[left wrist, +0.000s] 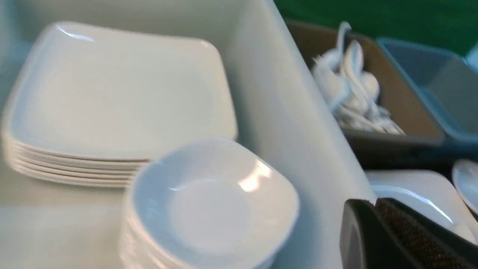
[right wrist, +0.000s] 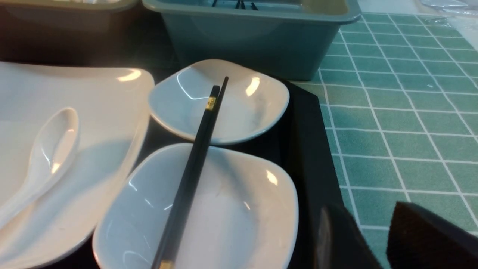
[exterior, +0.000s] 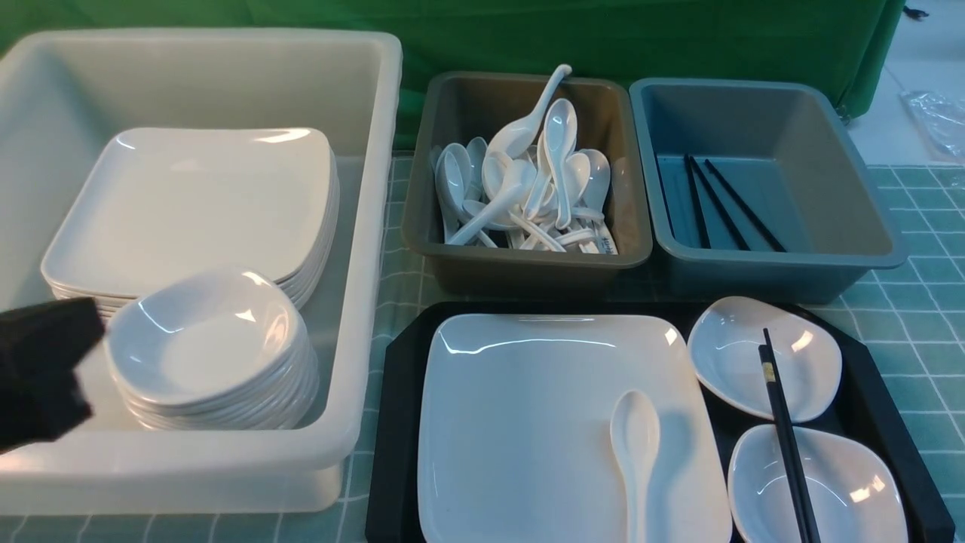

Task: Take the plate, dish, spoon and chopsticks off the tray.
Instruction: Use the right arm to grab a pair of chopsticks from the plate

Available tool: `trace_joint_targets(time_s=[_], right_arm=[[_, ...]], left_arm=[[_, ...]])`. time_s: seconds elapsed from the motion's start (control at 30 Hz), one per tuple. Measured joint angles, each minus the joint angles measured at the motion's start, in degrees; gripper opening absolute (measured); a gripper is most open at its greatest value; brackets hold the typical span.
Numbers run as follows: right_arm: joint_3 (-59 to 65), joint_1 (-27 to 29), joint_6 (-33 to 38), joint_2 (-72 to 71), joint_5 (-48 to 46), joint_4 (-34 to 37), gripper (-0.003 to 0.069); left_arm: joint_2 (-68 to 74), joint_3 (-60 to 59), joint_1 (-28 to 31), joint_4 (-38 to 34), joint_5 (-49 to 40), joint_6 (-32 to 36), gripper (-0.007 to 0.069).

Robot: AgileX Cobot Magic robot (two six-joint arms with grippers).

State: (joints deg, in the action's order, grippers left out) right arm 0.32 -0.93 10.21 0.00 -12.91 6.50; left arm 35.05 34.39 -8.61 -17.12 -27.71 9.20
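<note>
The black tray (exterior: 392,422) lies at the front, right of centre. On it sits the large white plate (exterior: 528,407) with the white spoon (exterior: 635,445) lying on its right part. Right of the plate are two small white dishes, one farther (exterior: 735,362) and one nearer (exterior: 852,490). The black chopsticks (exterior: 784,437) rest across both dishes (right wrist: 239,112). My left gripper (exterior: 83,332) hovers at the far left over the white tub, shut and empty (left wrist: 375,203). My right gripper (right wrist: 364,209) is open with nothing in it, just off the tray's (right wrist: 310,149) right edge above the cloth; the front view does not show it.
A big white tub (exterior: 369,226) on the left holds a stack of square plates (exterior: 196,204) and a stack of small dishes (exterior: 211,347). Behind the tray stand a grey-brown tub (exterior: 528,264) full of spoons and a blue tub (exterior: 776,279) with several chopsticks (exterior: 716,200).
</note>
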Motion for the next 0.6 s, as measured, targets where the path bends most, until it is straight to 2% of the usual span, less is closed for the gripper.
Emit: trace_joint_targets(time_s=[0.1, 0.2, 0.27, 0.5, 0.6], right_arm=[[0.0, 0.0, 0.0, 0.0, 1.02, 0.0, 0.0242], [0.0, 0.0, -0.64, 0.0, 2.77, 0.36, 0.0242], [0.0, 0.0, -3.63, 0.0, 4.06, 1.22, 0.0242], [0.0, 0.0, -27.49, 0.0, 14.27, 2.25, 0.0242], [-0.05, -0.19, -30.91, 0.06, 17.71, 2.3, 0.0234]], left_arm=[[7.21, 3.22, -5.6, -0.68, -0.99, 4.71, 0.0017], [11.29, 4.14, -8.05, -1.15, 0.6, 6.58, 0.0017], [13.47, 4.14, -8.51, -2.24, 0.83, 6.94, 0.0017], [15.85, 4.14, -8.51, -3.66, 1.24, 7.12, 0.0017], [15.85, 4.14, -8.51, -4.04, 1.39, 7.33, 0.0017]])
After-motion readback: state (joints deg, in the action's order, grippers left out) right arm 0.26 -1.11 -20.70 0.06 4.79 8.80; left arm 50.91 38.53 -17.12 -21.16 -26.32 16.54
